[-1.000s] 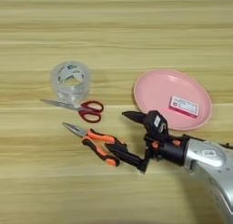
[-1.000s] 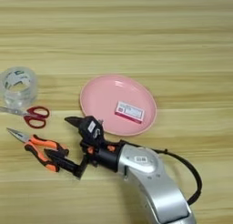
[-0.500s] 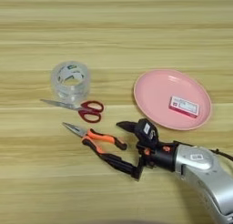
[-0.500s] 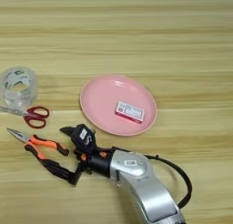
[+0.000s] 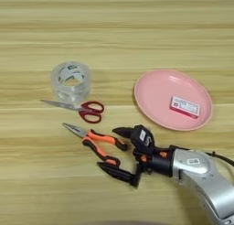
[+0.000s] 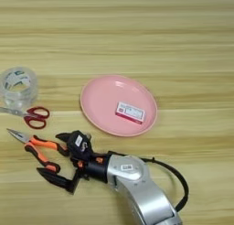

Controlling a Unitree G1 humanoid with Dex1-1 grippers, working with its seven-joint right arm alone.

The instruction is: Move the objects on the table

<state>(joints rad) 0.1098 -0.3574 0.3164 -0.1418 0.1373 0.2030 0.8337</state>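
Note:
Orange-black needle-nose pliers (image 5: 93,141) lie on the table (image 5: 114,32), tips pointing left. My right gripper (image 5: 109,148) is open, with one black finger above and one below the pliers' handle ends. Whether the fingers touch the handles I cannot tell. Red-handled scissors (image 5: 87,109) lie just above the pliers. A clear tape roll (image 5: 70,80) stands behind the scissors. To the right sits the pink round plate (image 5: 155,93), which holds a small white-red box (image 5: 184,106).
My silver forearm (image 5: 201,171) comes in from the lower right, trailing a black cable (image 6: 176,183). Bare wood stretches across the far quarter of the table and along the left edge.
My gripper has slid left and slightly down from beside the plate until its open fingers flank the pliers' handles. The other objects have not moved.

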